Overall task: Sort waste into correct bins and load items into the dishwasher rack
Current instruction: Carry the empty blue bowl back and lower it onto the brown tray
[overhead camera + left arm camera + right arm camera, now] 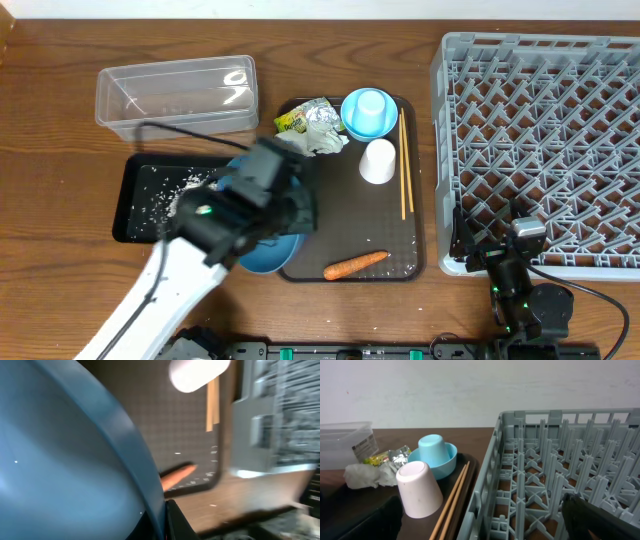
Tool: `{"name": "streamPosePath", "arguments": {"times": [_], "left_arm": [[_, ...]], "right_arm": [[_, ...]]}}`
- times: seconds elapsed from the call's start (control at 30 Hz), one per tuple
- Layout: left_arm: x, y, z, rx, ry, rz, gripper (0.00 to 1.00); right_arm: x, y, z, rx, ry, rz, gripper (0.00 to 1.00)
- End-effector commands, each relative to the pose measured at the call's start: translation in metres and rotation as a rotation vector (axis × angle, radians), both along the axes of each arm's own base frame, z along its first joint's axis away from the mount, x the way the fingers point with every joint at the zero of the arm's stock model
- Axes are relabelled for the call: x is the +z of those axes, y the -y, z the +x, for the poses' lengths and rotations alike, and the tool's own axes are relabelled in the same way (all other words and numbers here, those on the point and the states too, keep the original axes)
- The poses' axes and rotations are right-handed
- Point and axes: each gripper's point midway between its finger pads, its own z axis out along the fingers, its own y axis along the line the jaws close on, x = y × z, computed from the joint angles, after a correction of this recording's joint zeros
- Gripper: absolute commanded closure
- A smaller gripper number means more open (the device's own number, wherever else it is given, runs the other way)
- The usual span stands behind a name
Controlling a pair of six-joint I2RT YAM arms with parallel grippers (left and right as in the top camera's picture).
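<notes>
Wooden table [60, 80], overhead: left tool [285, 213] at front-left corner of serving tray [350, 225].
Left wrist: clenched on blue bowl [60, 460] rim, likely for carrying. Right wrist: right tool [485, 527] spread, empty, facing dishwasher rack [560, 414].
</notes>
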Motion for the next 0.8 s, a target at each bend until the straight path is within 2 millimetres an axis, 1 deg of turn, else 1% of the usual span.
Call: {"name": "streamPosePath", "arguments": {"times": [0.0,0.17,0.3,0.37,0.47,0.57,0.77], "left_arm": [[-0.012,-0.01,0.018,0.073,0.058,0.155,0.94],[-0.046,0.002,0.024,0.068,-0.018,0.222,0.94],[-0.067,0.008,0.032,0.066,-0.048,0.252,0.94],[-0.073,0.013,0.037,0.065,-0.047,0.252,0.94],[-0.077,0.024,0.047,0.061,-0.029,0.22,0.94],[-0.075,0.037,0.053,0.047,-0.014,0.165,0.94],[-0.071,0.058,0.053,0.008,0.023,0.116,0.94]], "right_arm": [[-0.001,0.002,0.0,-0.008,-0.003,-0.006,0.01],[-0.001,0.002,0.0,-0.008,-0.003,-0.006,0.01],[-0.001,0.002,0.0,-0.008,-0.003,-0.006,0.01],[-0.001,0.002,0.0,-0.008,-0.003,-0.006,0.01],[-0.001,0.002,0.0,-0.008,-0.003,-0.006,0.01],[-0.001,0.002,0.0,-0.008,-0.003,-0.006,0.01],[-0.001,0.002,0.0,-0.008,-0.003,-0.006,0.01]]}}
